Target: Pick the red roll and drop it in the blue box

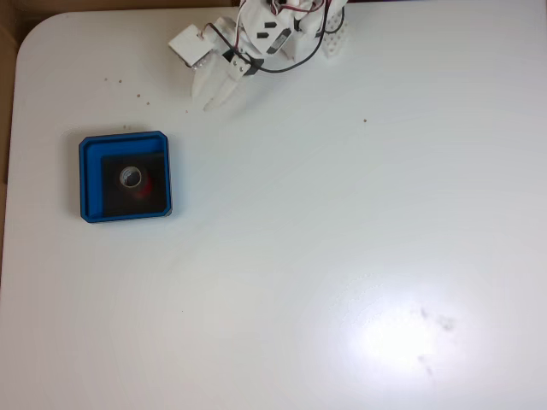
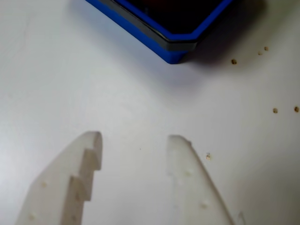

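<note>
The red roll [image 1: 137, 180] is lying inside the blue box [image 1: 92, 147] at the left of the fixed view, so the drop looks done. The hand [image 2: 136, 140] is hovering empty over the bare tabletop [image 1: 342, 256], fingers apart, near the box's corner.

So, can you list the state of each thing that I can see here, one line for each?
Red roll: lying inside the blue box, ring face up.
Blue box: flat on the table, holding the roll.
Gripper: open, empty, fingers apart above the table, beside the box.
</note>
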